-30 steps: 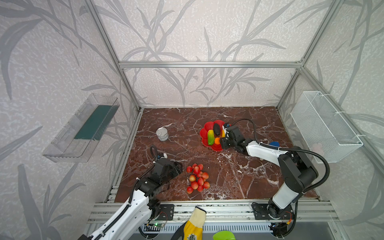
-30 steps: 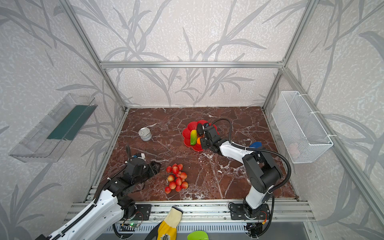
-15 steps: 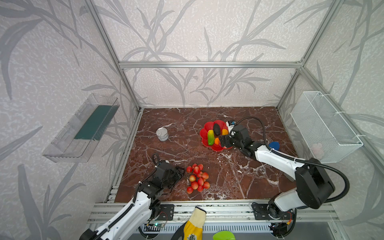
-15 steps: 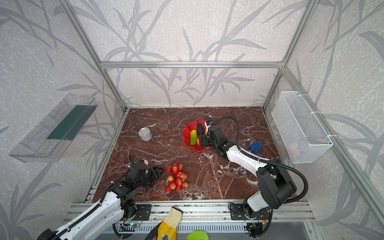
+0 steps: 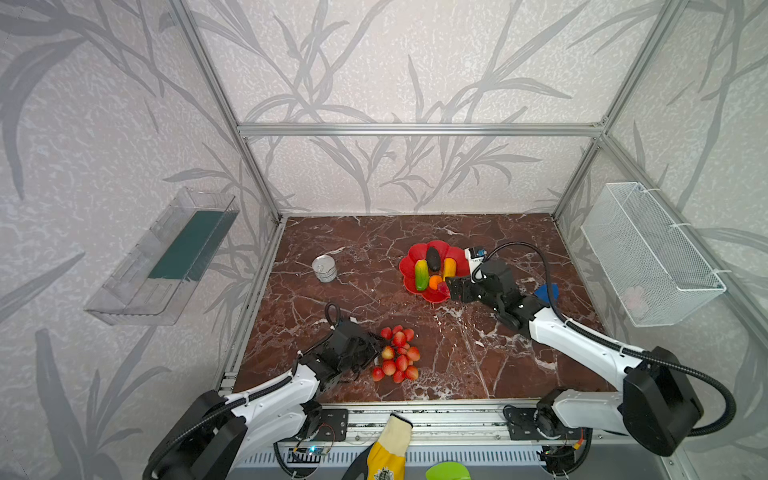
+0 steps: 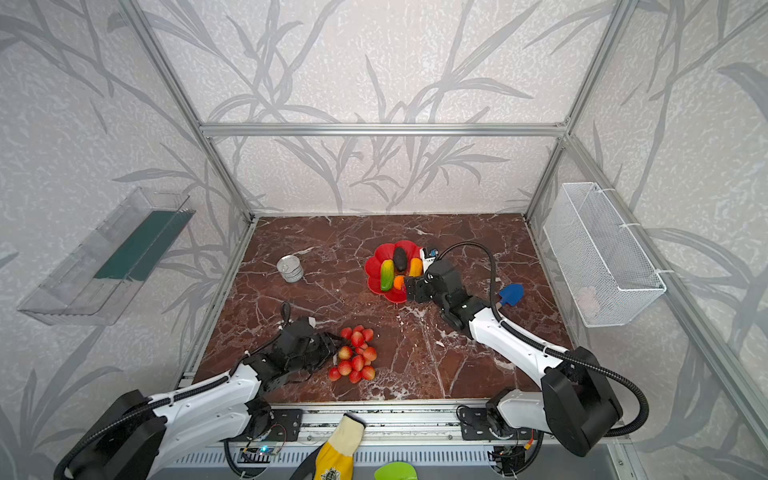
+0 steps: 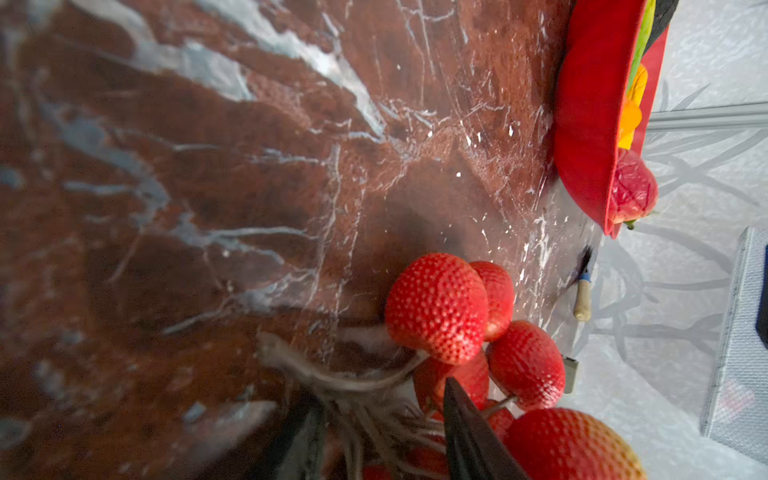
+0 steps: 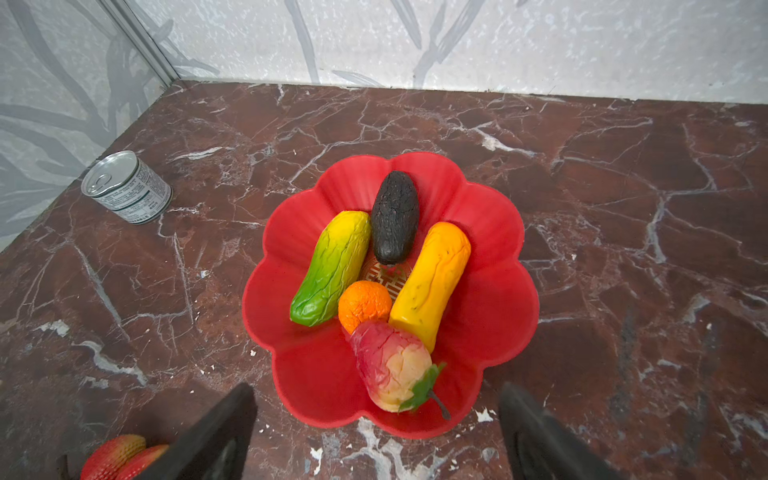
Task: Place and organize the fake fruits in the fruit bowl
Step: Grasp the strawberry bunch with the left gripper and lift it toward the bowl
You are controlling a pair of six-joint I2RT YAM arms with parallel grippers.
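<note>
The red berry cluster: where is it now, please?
In both top views the red plastic berry cluster lies front-left on the brown marble table, at the left pincer.

Top views: high, looking down, sharing the whole brown marble tabletop (image 5: 374, 232).
Left wrist: low, against red plastic berry cluster (image 7: 436, 307).
Right wrist: near, over red flower-shaped plastic bowl (image 8: 498, 299).

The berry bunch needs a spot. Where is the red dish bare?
Bare petals of the fruit bowl lie between the yellow-orange oblong and the rim, and between the yellow-green oblong and the rim. The middle is crowded: orange ball, apple and dark oval sit there.
</note>
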